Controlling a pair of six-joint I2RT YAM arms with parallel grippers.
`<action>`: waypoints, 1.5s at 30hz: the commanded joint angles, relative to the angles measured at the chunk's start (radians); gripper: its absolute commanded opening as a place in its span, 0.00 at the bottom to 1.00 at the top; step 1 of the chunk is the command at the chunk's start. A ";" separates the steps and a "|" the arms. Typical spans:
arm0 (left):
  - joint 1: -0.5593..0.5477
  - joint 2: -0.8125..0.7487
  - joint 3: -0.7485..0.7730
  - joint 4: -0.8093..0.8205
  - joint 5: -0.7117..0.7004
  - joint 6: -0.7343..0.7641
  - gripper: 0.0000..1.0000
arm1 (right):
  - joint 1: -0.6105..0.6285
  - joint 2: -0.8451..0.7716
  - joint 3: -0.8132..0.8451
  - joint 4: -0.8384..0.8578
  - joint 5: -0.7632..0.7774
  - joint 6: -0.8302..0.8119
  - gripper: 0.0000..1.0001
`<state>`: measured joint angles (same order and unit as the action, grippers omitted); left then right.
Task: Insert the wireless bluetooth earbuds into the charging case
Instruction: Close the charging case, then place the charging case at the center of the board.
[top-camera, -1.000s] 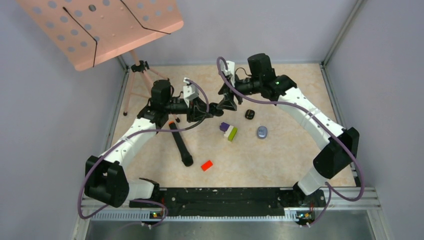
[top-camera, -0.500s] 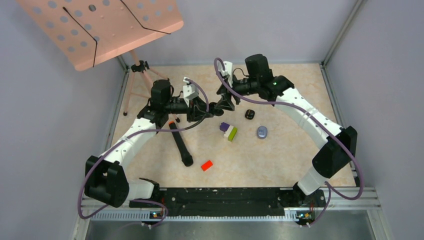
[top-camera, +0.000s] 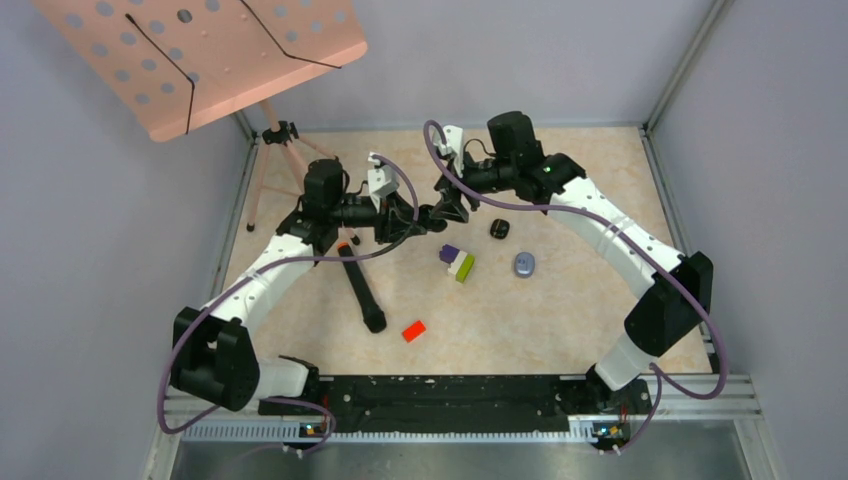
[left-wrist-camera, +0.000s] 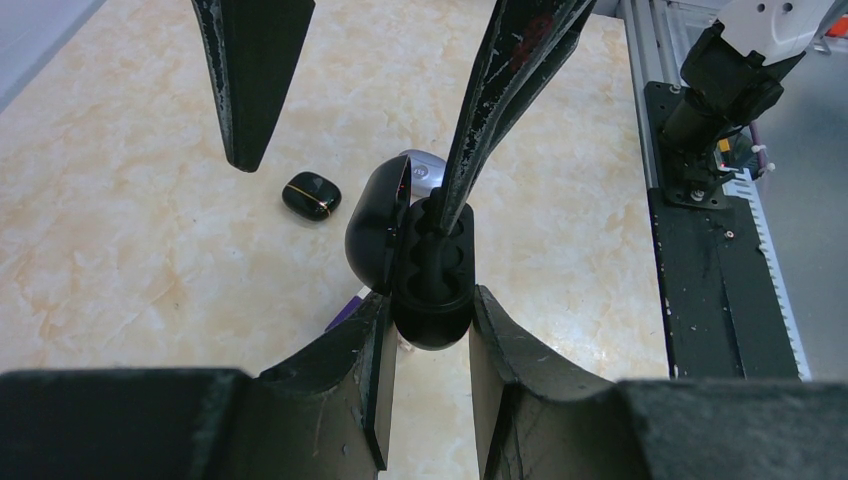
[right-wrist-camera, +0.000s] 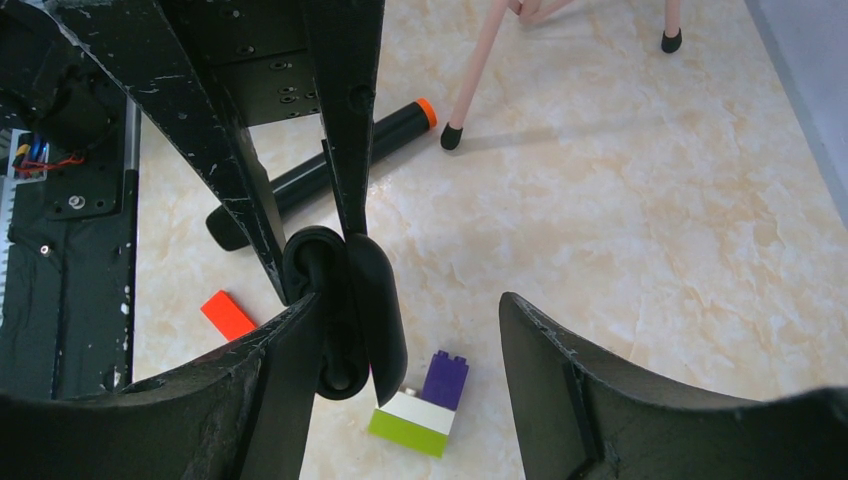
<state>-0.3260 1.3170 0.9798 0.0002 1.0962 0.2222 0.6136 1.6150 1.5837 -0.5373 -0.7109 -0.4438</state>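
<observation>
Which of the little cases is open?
The black case held in the left gripper: its lid is swung open. The other black case and the bluish-grey case lie shut, not held.

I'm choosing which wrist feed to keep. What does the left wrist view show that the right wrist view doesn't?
Only the left wrist view: a shut black case and a grey case on the table. Only the right wrist view: the black tube, red block and pink stand legs. Both: the open case clamped in the left hand, the purple brick and the table.
</observation>
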 joint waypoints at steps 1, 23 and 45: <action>-0.004 -0.008 0.012 0.077 0.020 -0.010 0.00 | 0.014 -0.027 0.025 -0.002 0.012 -0.011 0.61; -0.005 0.049 0.018 0.216 -0.148 -0.182 0.00 | -0.022 -0.084 0.055 -0.173 -0.099 -0.132 0.55; 0.009 0.562 0.262 -0.698 -0.350 -0.093 0.06 | -0.225 -0.401 -0.388 -0.090 0.334 0.209 0.99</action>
<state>-0.3214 1.7428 1.0595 -0.3992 0.7723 0.0338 0.4015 1.2503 1.2098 -0.6640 -0.4286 -0.2844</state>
